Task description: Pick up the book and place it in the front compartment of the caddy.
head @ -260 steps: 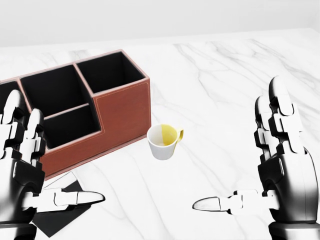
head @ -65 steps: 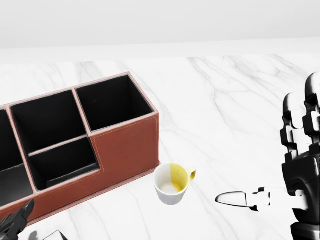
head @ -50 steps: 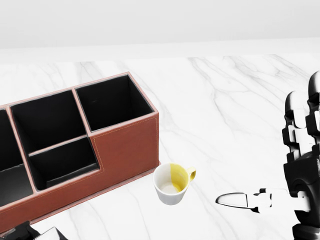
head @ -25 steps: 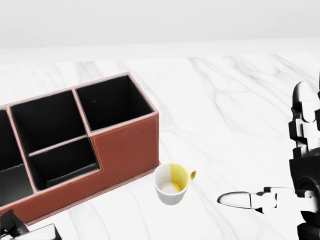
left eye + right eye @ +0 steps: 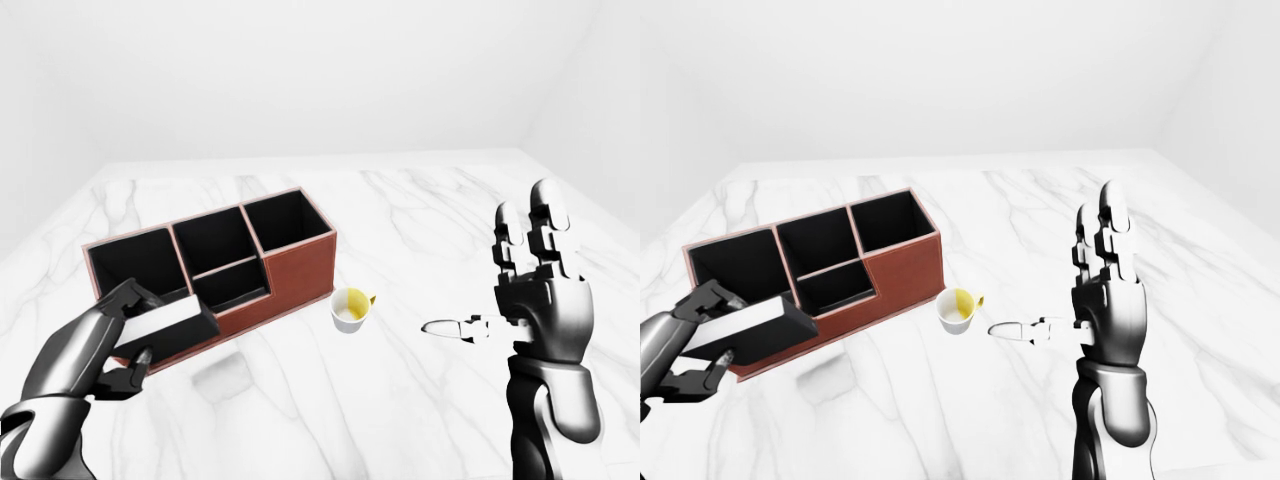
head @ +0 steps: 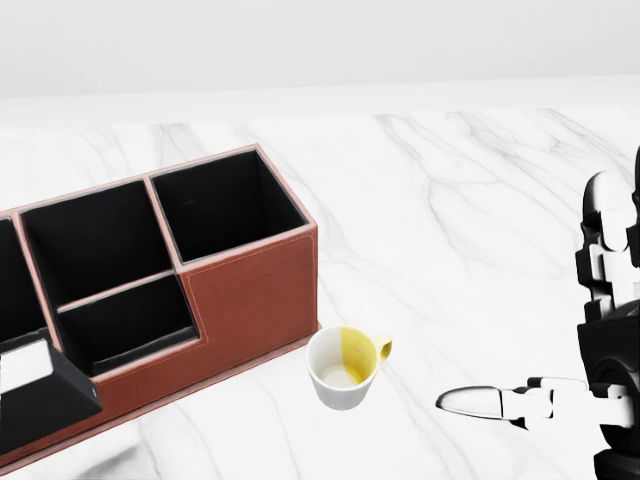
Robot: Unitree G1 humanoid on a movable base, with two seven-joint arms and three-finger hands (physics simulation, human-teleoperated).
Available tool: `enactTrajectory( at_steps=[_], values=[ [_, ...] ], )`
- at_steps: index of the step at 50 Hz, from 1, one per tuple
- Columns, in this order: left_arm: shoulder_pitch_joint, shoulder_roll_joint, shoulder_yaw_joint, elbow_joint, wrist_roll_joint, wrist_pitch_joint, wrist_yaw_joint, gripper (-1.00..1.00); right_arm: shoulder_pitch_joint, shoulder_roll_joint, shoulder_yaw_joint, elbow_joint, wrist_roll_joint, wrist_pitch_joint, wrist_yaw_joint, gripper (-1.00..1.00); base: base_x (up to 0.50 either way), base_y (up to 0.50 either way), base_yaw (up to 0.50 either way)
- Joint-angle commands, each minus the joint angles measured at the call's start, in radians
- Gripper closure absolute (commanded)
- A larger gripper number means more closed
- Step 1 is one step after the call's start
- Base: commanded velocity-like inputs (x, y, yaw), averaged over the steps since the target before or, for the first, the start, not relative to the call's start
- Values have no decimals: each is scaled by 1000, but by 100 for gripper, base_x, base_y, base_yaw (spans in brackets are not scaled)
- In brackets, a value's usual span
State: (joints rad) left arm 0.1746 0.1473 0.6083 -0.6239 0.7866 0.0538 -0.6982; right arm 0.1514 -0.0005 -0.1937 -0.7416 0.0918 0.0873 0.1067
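The left hand (image 5: 105, 345) grips the book (image 5: 165, 327), lifted clear of the marble table (image 5: 420, 200), its faint shadow lying on the surface below. The book's long axis runs roughly level, its far end pointing up and to the right in the left-eye view, toward the caddy (image 5: 300, 265). It hangs just beside the caddy's lower wall, overlapping that wall in the head view, so the low middle compartment (image 6: 125, 325) lies a short way up and right of it. The right hand (image 5: 540, 300) stands well apart at the view's right, fingers upright and spread, thumb out, holding nothing. A cup (image 5: 350, 310) sits just beside the caddy's right corner.
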Motion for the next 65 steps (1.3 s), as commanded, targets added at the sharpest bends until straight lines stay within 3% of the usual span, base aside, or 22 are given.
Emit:
enactTrajectory(
  at_steps=[1,5,6,9,14,31,44,46,50,65],
  values=[
    [-105,91,38,-73,-75,33,0,100,7,2,-6,4,3,0,1,-100,0,0,0],
    [-141,130,40,-76,-86,33,0,100,8,3,-8,3,5,0,2,-100,0,0,0],
    [-185,164,43,-69,-90,33,0,100,10,3,-7,3,4,0,3,-100,0,0,0],
    [-207,200,31,-49,-83,33,0,100,11,4,-9,6,5,0,4,-100,0,0,0],
    [-230,231,33,-63,-89,33,0,100,13,3,-14,7,7,0,7,-100,0,0,0],
    [-414,340,-103,72,-29,33,0,100,-6,-8,-42,60,21,0,21,-100,0,0,0],
    [-542,401,-169,203,-69,33,0,100,-1,-8,-37,84,18,0,23,-100,0,0,0],
    [-578,429,-184,206,-61,33,0,100,0,-8,-37,92,17,0,24,-100,0,0,0],
    [-530,390,-189,229,-75,33,0,100,0,-8,-37,88,15,0,23,-100,0,0,0],
    [-531,380,-195,274,-99,33,33,100,26,8,-18,-26,1,0,11,-100,0,0,0]
  ],
)
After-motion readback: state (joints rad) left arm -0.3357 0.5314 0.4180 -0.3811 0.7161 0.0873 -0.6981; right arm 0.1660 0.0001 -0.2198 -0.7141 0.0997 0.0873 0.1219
